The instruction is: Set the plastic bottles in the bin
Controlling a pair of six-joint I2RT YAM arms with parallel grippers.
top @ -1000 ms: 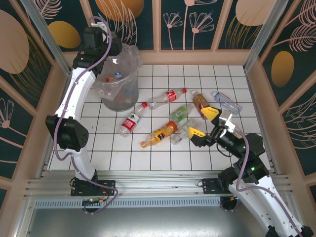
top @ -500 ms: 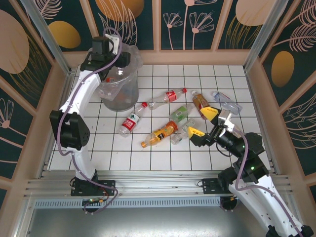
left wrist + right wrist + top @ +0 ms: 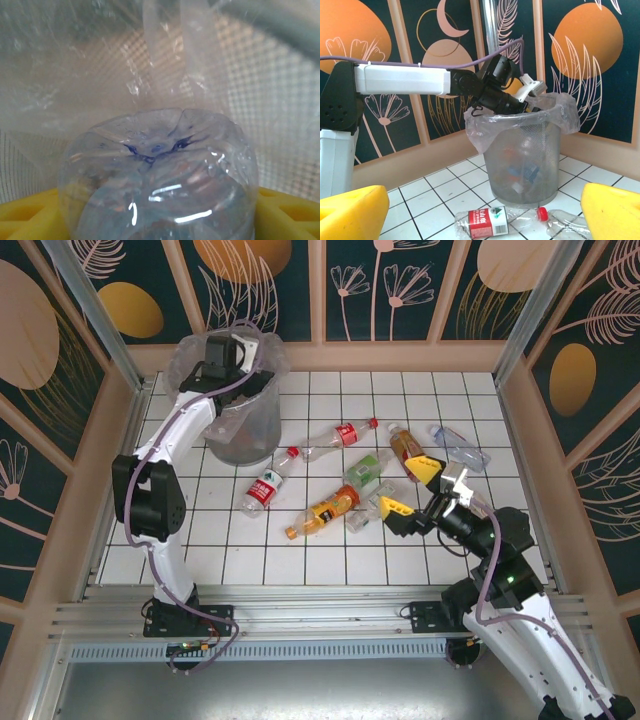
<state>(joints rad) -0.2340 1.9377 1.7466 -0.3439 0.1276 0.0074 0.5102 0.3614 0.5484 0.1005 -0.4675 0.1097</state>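
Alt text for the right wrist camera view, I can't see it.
A grey mesh bin lined with a clear bag stands on white tiles, the left arm reaching into its mouth. A red-labelled bottle lies in front, framed by the yellow fingers of the open right gripper.

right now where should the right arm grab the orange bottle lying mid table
Take the orange bottle across its labelled middle from above, jaws set crosswise to its length: it lies flat and diagonal, neck tapering toward the near left.
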